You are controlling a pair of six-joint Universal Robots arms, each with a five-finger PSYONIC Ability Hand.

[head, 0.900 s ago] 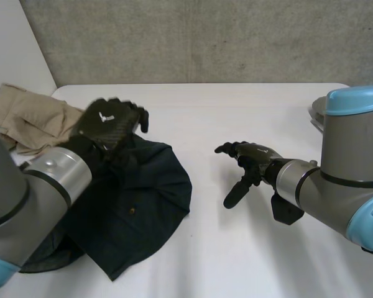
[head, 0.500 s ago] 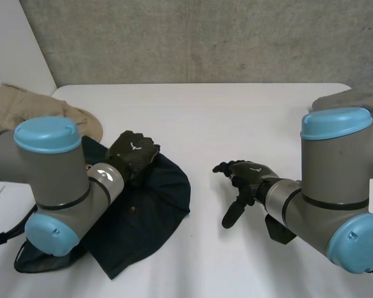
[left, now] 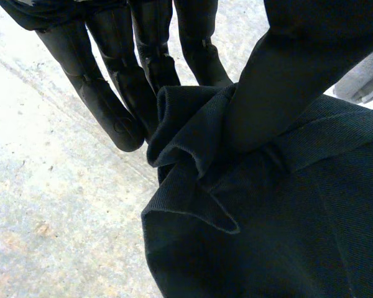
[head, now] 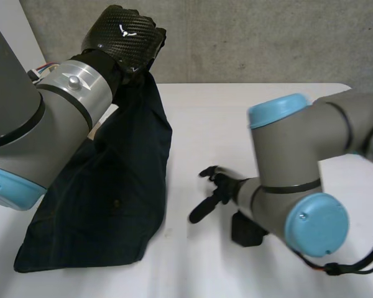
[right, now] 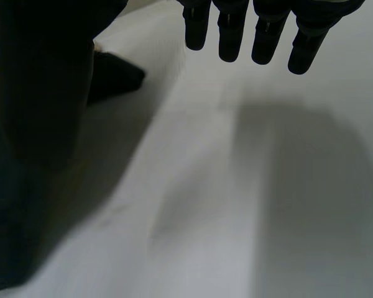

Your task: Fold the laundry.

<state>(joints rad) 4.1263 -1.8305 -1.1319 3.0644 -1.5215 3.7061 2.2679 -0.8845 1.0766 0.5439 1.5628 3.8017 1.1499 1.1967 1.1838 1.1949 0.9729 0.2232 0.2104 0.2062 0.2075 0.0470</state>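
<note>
My left hand (head: 125,34) is raised high above the table's back left, shut on a bunched edge of a dark navy garment (head: 112,186). The cloth hangs down from it in a long drape, and its bottom hem rests on the table near the front left. In the left wrist view the fingers (left: 112,93) and thumb pinch a gathered fold of the garment (left: 267,217). My right hand (head: 214,189) hovers low over the table, just right of the garment's lower corner, open and empty. Its straight fingers (right: 236,28) point across bare table.
The white table (head: 236,124) stretches to the right of the hanging cloth and ends at a grey concrete wall (head: 255,37). My right arm (head: 298,174) bends over the table's right half.
My left hand has risen higher above the table, pulling the garment from a flat heap into a hanging drape. My right hand has shifted slightly left and lower, still open.
</note>
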